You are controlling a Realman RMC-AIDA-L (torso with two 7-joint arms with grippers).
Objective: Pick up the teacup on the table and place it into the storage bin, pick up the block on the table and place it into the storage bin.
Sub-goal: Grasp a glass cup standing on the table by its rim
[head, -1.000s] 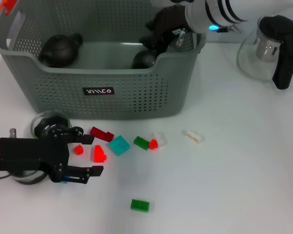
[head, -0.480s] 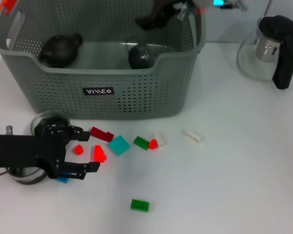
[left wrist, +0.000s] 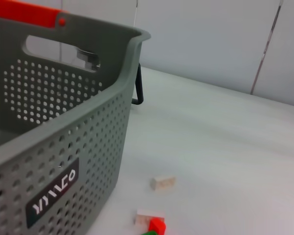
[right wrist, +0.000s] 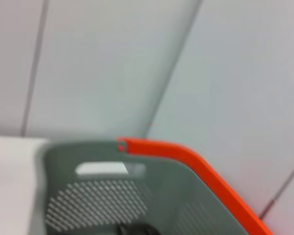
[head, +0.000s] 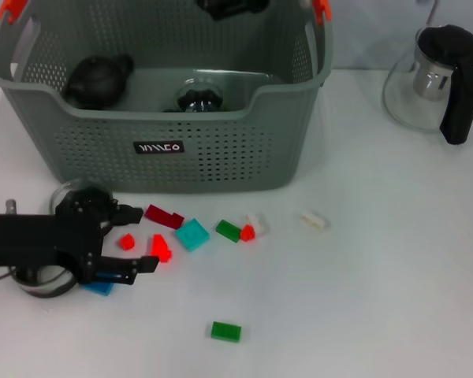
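The grey-green storage bin (head: pixel 221 157) stands at the back left, and its orange-clipped rim (right wrist: pixel 186 156) shows in the lower part of the right wrist view. A dark round teacup (head: pixel 197 98) lies on the bin floor beside a black teapot (head: pixel 98 79). My right gripper (head: pixel 229 6) shows only as a dark shape at the top edge, above the bin. My left gripper (head: pixel 142 239) hovers low over the table in front of the bin, open. A small red block (head: pixel 126 241) sits between its fingers and a bigger red block (head: pixel 159 248) lies at their tips.
Loose blocks lie in front of the bin: dark red (head: pixel 164 216), teal (head: pixel 192 234), green (head: pixel 228 230), white (head: pixel 314 221), another green (head: pixel 225 331), and blue (head: pixel 100 287) under the left gripper. A glass vessel (head: pixel 77 194) sits partly under the left arm. A glass teapot (head: pixel 437 79) stands far right.
My right gripper has risen out of the bin to the top edge, leaving the dark teacup, which rolled left along the bin floor. The left gripper has drawn back slightly to the left.
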